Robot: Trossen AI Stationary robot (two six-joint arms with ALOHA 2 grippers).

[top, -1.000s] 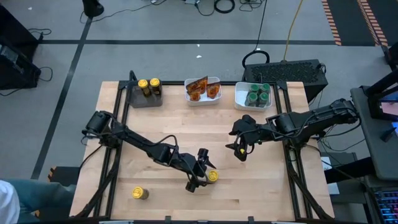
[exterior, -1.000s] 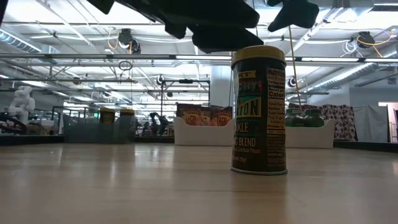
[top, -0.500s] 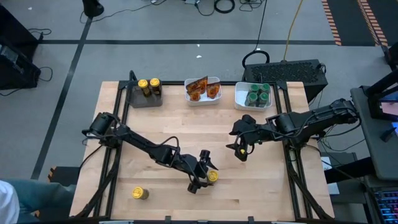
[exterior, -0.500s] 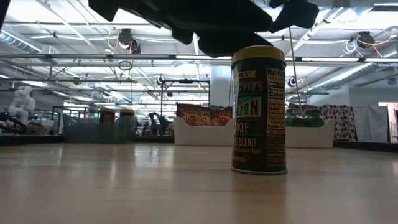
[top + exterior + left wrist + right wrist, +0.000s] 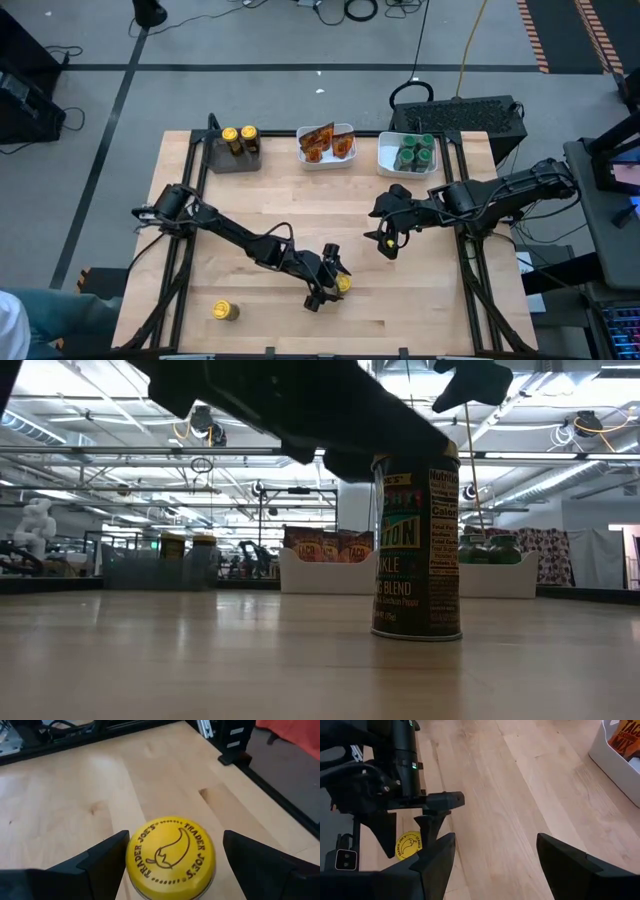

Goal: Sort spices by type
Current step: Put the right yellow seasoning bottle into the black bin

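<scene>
You are looking at a wooden table carrying three trays along its far edge. The grey tray at the far left is holding two yellow-lidded jars. The white tray in the middle is holding the orange-brown packets, and the white tray to its right is holding the green-lidded jars.

Your left arm is reaching across the table toward the near middle, and its left pincer is sitting spread wide around a yellow-lidded jar standing upright on the table. In the left wrist view the two dark fingers are flanking that jar's yellow lid on both sides, with a gap showing between the right finger and the lid, so nothing is being pinched. In the low view the dark pincer is hanging right over the jar's top.

Your right arm is waiting over the right half of the table, with the right pincer spread and holding nothing; it is staying well apart from the jar.

One more yellow-lidded jar is standing alone near the front left edge of the table, well apart from both pincers.
</scene>
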